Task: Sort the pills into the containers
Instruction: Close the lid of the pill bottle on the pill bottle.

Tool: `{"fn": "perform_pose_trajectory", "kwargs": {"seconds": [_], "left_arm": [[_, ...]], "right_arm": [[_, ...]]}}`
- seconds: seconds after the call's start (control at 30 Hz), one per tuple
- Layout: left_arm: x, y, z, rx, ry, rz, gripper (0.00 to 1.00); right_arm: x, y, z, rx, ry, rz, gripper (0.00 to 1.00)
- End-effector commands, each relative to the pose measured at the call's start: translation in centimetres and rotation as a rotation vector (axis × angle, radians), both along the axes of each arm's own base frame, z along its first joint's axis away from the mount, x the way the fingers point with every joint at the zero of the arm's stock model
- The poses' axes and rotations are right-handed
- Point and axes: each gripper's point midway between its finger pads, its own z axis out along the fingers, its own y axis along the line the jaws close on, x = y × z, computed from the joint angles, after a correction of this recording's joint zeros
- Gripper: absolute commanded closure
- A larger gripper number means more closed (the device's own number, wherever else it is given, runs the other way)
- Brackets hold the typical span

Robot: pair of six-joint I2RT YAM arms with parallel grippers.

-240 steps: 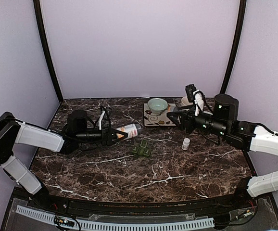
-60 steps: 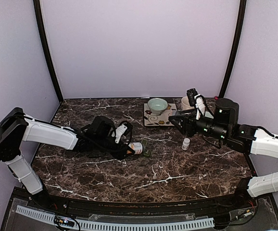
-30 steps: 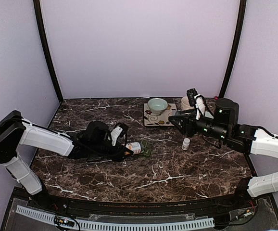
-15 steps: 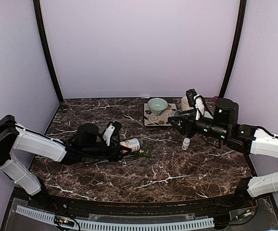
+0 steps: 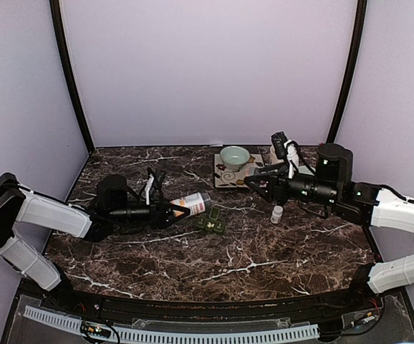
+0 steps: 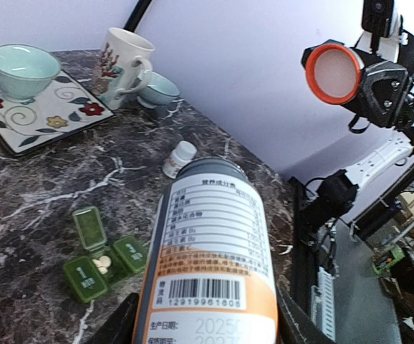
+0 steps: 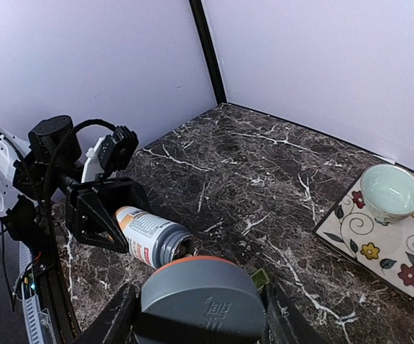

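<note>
Pills (image 6: 101,264): a few pale pellets, exact count hard to tell, in the middle compartment of the green pill box (image 6: 130,251), its lid flipped open. The box sits on the marble table (image 5: 264,251), just beside the mouth of the orange-labelled bottle (image 5: 191,203). The left gripper (image 5: 172,208) is clamped on that bottle, held roughly level with its mouth toward the box. The right gripper (image 7: 200,322) is closed around a grey, orange-rimmed lid (image 7: 200,290), held off the table. A small white vial (image 5: 276,213) stands upright near the floral tray (image 5: 228,179).
</note>
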Motion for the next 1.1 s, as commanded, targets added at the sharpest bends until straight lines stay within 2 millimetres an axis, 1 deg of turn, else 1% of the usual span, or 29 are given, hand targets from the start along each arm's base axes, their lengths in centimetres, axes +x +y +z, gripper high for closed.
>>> {"fn": "perform_pose_trajectory", "kwargs": {"seconds": [0.0,0.07,0.23,0.5,0.83,1.07], "left_arm": [[-2.2,-1.3,4.1,-0.153,0.009,-0.202,1.00],[-2.7,-1.7,4.6,-0.177,0.032,-0.260,1.00],[-3.1,-2.3,6.0,-0.225,0.055,-0.335,1.00],[-3.1,-1.9,7.5,-0.308,0.113,-0.425,1.00],[-3.2,-2.0,7.8,-0.342,0.159,-0.497,1.00],[-3.3,-2.1,8.0,-0.336,0.160,-0.518,1.00]], "right_arm": [[-1.0,1.2,2.6,0.069,-0.033,0.068,0.97],[-1.4,1.4,2.9,0.084,-0.034,0.088,0.97],[-2.1,2.1,3.4,0.112,-0.029,0.133,0.97],[-3.3,3.5,3.1,0.114,0.000,0.206,0.97],[-4.6,5.0,2.3,0.084,0.040,0.294,0.97],[-4.9,6.0,1.5,0.062,0.060,0.327,0.97]]}}
